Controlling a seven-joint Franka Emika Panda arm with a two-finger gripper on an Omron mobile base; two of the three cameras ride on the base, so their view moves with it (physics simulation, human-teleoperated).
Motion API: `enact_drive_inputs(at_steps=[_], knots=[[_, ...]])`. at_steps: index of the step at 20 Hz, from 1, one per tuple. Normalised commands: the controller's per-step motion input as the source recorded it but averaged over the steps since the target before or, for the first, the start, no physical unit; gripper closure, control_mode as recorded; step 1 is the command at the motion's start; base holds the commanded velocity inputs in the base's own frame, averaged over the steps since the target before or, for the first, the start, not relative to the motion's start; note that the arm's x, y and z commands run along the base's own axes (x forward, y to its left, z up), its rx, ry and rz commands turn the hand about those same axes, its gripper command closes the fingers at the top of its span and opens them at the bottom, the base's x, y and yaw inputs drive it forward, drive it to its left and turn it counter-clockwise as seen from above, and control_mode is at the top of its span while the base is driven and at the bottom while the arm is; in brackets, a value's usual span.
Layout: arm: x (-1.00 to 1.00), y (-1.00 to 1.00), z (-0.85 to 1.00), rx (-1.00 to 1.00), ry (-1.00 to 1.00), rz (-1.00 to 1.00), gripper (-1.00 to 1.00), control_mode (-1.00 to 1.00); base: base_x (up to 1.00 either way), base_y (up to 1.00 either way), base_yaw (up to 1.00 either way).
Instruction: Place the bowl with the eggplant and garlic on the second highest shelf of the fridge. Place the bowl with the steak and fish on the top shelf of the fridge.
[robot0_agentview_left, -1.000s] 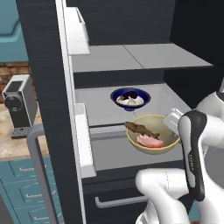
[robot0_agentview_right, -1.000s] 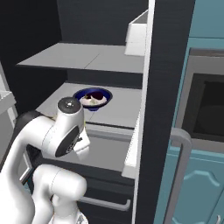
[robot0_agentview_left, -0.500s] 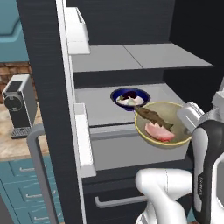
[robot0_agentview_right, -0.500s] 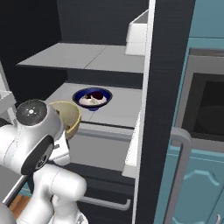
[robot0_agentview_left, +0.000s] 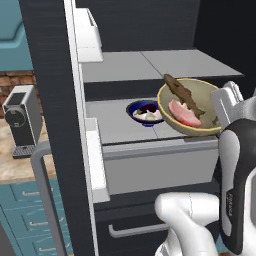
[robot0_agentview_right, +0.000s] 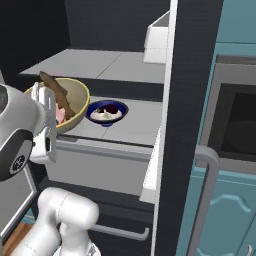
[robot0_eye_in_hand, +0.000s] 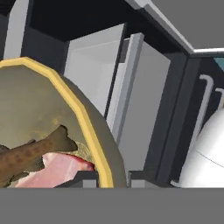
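From the left base view, the gripper pinches the right rim of the yellow-olive bowl and holds it tipped in the air, with the fish lying across the raised rim and the steak below it in the hollow. Beyond and to the left of the gripper, the dark blue bowl with the eggplant and garlic sits on the second highest shelf of the open fridge, so that half of the task looks finished. The top shelf lies above and past the gripper, bare where it shows, and the held bowl hangs lower than it, so the lift and the set-down are yet to come. In the right base view, the yellow-olive bowl shows beside the arm's wrist, tilted, the fish sticking up over its edge and a sliver of steak beneath; the blue bowl rests just to the side of it on the lower grey shelf, and the top shelf stands higher and farther in. In the hand view, the fingertips are pressed together on the bowl's yellow rim, right at the gripper, with the fish and the steak just inside. Because of the bowl's tilt, the fish may slide out before the bowl reaches the shelf.
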Motion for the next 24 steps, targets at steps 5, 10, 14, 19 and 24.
enact_drive_inputs(at_steps=[5,10,14,19,24], knots=[[0.27,0.00,0.58,0.04,-0.20,-0.05,1.00,-1.00,0.00,0.00,0.00],[0.94,0.00,0.35,0.07,-0.08,-0.07,1.00,-1.00,0.00,0.00,0.00],[1.00,0.00,0.04,0.00,0.00,0.00,1.00,-1.00,0.00,0.00,0.00],[1.00,0.00,0.20,0.00,0.00,-0.04,1.00,-1.00,0.00,0.00,0.00],[1.00,0.00,0.09,0.00,0.00,-0.08,1.00,-1.00,0.00,0.00,0.00]])
